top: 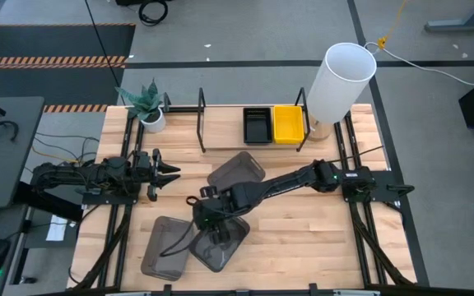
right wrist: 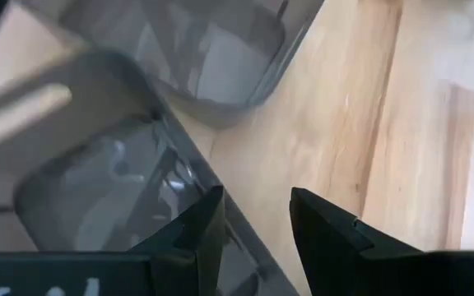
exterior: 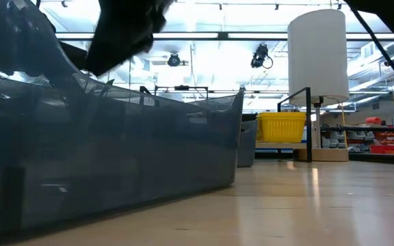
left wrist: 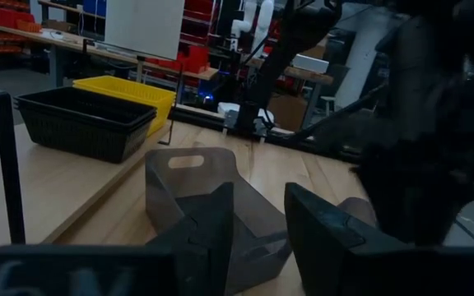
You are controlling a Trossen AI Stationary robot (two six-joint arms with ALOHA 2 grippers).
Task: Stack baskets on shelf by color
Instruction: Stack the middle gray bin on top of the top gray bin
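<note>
On the shelf at the worktop's far edge sit a black perforated basket and a yellow basket side by side. Three smoky-grey baskets lie on the worktop. Seen from its wrist, the right gripper hovers part-open, empty, over two. The left gripper waits part-open, empty.

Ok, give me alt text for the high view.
The right gripper hovers over two smoky-grey baskets at the table's front; a third lies mid-table. A black basket and yellow basket sit on the shelf. The left gripper waits, open.
</note>
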